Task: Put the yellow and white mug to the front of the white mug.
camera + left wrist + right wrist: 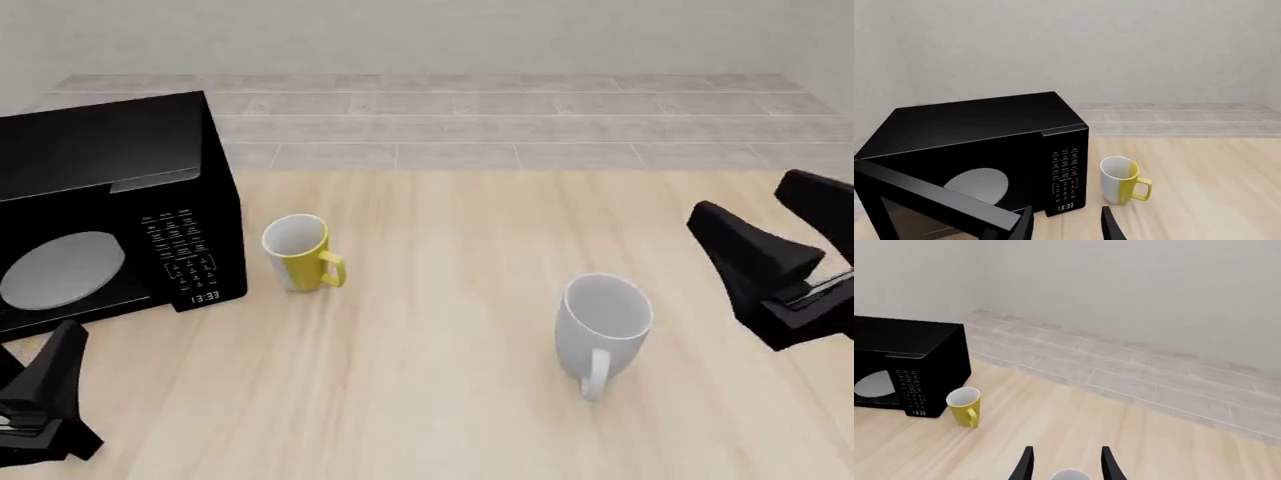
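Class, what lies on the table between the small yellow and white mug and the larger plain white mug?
Nothing: only bare wooden table separates yellow and white mug from white mug, front view.

Small yellow-sided mug with white interior (302, 253) upright at left; larger plain white tapered mug (605, 320) upright, well apart, right.

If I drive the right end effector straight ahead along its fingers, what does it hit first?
Most likely the white mug: its rim shows right between the open fingers of the right end effector. Depth is unclear; beyond it lies bare table.
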